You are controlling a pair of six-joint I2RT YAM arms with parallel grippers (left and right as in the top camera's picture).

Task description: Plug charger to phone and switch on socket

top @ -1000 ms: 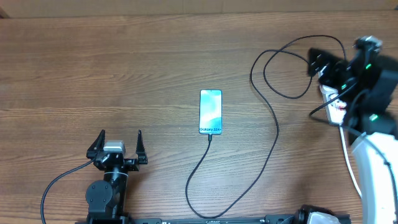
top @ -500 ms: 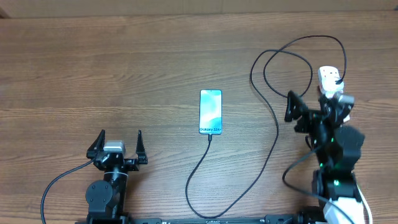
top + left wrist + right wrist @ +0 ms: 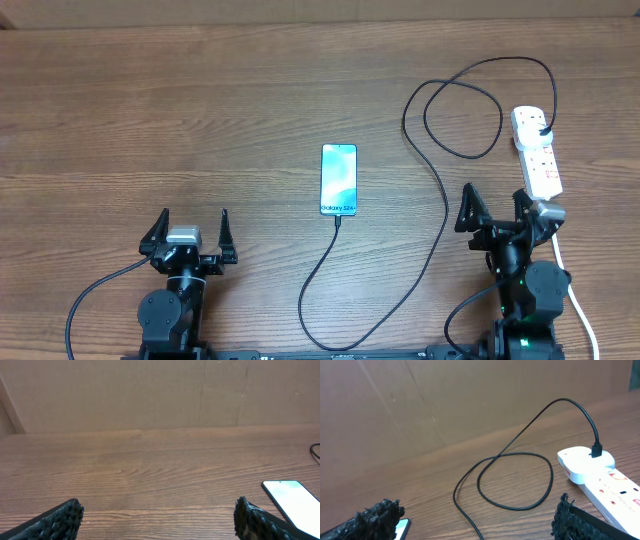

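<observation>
Charger (image 3: 445, 205) loops across the bench (image 3: 150, 100) from the socket (image 3: 537, 152), far right, to the phone (image 3: 339, 180) mid-bench; looks plugged both ends. Left tool (image 3: 195, 215) and right tool (image 3: 493, 195) sit spread, empty. If it's off, press straight down so the socket doesn't skid.

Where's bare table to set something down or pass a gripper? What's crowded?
Free: the table left of the phone, beyond the left gripper, bare to the far edge. Also the far strip beyond the phone. Crowded: right side, where the charger loops between phone and socket, with the right gripper beside the socket.
</observation>
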